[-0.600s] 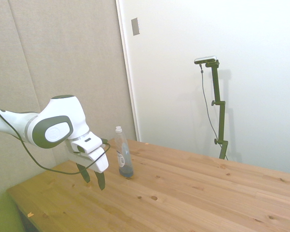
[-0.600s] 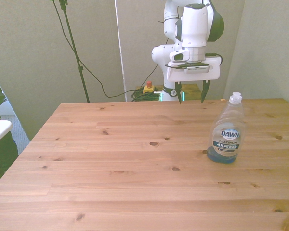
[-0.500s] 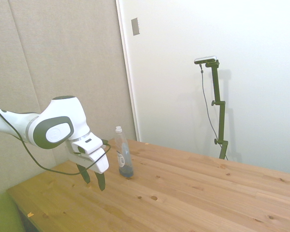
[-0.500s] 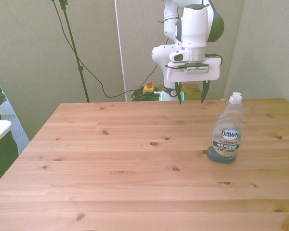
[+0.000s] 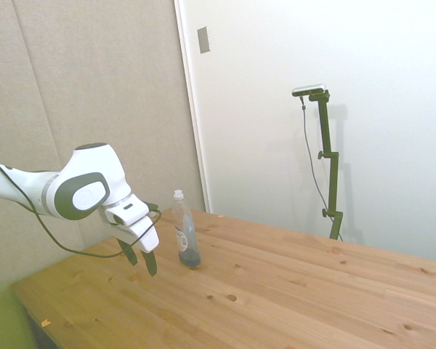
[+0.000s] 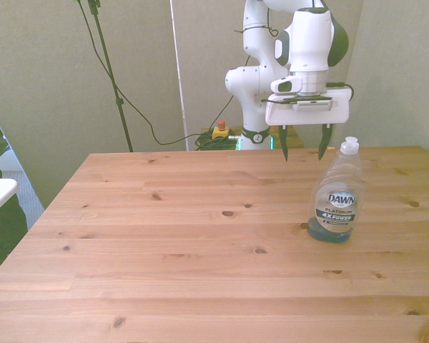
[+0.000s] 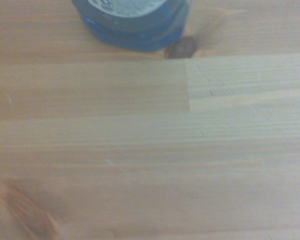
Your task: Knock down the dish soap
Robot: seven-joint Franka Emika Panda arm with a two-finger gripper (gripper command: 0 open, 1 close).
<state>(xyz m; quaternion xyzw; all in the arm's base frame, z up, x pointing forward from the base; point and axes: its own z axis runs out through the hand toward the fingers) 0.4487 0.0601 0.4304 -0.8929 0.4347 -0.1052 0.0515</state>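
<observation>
One Dawn dish soap bottle (image 6: 337, 194) stood upright, long axis vertical, toward the front view's right of the wooden table (image 6: 200, 250). The single gripper (image 6: 304, 146) hung above the table's far edge, fingers spread wide and holding nothing. The bottle lay nearer the camera, slightly to the front view's right of it.

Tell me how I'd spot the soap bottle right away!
Find the big wooden table. Near the front view's right edge stands a slim, tall clear plastic dish soap bottle with a white cap. It is the only thing standing there, with dark blue liquid pooled at its bottom.
</observation>
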